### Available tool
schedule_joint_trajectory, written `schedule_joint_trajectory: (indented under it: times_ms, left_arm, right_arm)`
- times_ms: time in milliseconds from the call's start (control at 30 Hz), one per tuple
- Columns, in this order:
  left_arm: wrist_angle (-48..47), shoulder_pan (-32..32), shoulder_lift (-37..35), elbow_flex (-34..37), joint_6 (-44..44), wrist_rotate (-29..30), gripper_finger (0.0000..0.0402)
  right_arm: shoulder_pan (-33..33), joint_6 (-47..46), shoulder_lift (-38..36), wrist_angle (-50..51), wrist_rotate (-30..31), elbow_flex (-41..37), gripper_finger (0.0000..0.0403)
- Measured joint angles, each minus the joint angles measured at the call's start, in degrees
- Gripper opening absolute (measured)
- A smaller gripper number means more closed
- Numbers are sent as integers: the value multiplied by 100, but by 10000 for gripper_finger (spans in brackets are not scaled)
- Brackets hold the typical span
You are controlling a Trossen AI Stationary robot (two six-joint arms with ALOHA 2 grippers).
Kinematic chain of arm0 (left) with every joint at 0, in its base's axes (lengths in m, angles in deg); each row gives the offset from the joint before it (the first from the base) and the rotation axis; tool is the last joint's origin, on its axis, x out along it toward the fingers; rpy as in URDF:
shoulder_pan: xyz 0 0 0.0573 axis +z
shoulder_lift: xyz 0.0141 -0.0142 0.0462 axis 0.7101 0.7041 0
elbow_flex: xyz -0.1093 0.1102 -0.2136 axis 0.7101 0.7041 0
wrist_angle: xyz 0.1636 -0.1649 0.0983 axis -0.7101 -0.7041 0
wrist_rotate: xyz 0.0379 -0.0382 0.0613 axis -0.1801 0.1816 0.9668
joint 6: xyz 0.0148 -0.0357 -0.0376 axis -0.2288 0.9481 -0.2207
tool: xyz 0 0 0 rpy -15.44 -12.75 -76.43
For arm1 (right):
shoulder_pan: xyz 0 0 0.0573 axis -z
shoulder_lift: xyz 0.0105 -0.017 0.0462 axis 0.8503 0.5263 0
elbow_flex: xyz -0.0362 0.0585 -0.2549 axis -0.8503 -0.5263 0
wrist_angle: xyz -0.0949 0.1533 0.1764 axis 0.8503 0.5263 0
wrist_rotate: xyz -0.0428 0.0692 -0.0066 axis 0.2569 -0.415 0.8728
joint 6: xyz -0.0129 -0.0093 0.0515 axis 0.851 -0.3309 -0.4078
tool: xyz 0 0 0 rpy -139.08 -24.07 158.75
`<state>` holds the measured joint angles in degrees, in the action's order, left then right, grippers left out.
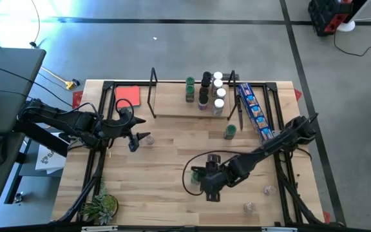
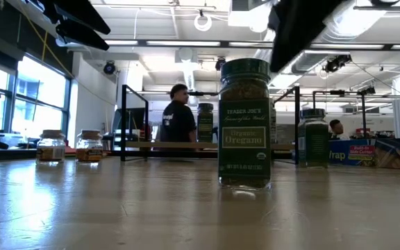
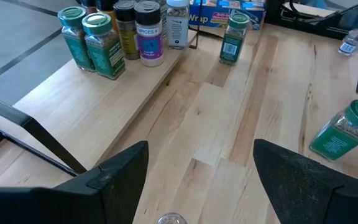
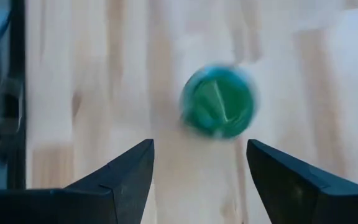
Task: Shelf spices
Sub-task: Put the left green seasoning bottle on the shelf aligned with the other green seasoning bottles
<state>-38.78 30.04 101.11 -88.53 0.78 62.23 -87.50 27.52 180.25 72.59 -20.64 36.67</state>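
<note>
Several spice jars (image 1: 205, 90) stand upright in a cluster on the low wood shelf (image 1: 172, 106) at the far side; the left wrist view shows them too (image 3: 114, 37). A green-lidded oregano jar (image 2: 244, 125) stands upright on the table. My right gripper (image 4: 201, 174) hangs open above it, and its lid (image 4: 219, 109) shows ahead of the fingers, untouched. In the high view this gripper (image 1: 206, 183) is near the table's middle front. Another green-lidded jar (image 1: 230, 132) stands alone before the shelf. My left gripper (image 1: 136, 135) waits open at the left.
A long blue kitchen wrap box (image 1: 255, 111) lies at the shelf's right end and a red card (image 1: 127, 95) at its left. Small clear jars sit at the near right (image 1: 269, 190) (image 1: 248, 207) and by my left gripper (image 1: 150, 138). A plant (image 1: 102, 206) fills the near left corner.
</note>
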Motion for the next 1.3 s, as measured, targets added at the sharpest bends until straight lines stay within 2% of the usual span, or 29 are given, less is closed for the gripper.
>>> schedule_joint_trajectory:
  times_ms: [67, 167, 267, 500, 733, 933, 1100, 1200, 1300]
  left_arm:
    - [0, 0, 1, 0, 0, 1, 286]
    - [-1, 0, 0, 0, -1, 1, 286]
    - [-3, -1, 0, 0, 0, 13, 286]
    - [1, -2, -1, 0, 0, -295, 286]
    - [0, -2, -1, 0, 0, -333, 286]
    - [-3, -2, 1, 0, 0, -335, 286]
    - [6, -2, 1, 0, 0, -338, 286]
    - [4, -2, 1, 0, 0, -342, 286]
    - [-2, -2, 1, 0, 0, -342, 286]
  right_arm:
    - [-59, -569, -4, -32, 543, 62, 252]
    - [-55, -1328, 38, -226, 1037, 65, 252]
    - [-45, -1486, 208, -343, 1447, 68, 252]
    - [-2, -849, 519, -680, 1183, 103, 252]
    - [9, -513, 559, -593, 1321, 90, 252]
    - [20, -26, 537, -206, 1420, 100, 252]
    - [38, -336, 409, 775, 1593, 570, 252]
    - [-11, -417, 298, 999, 1712, 928, 252]
    - [-96, -90, 317, 1221, 1391, 1062, 252]
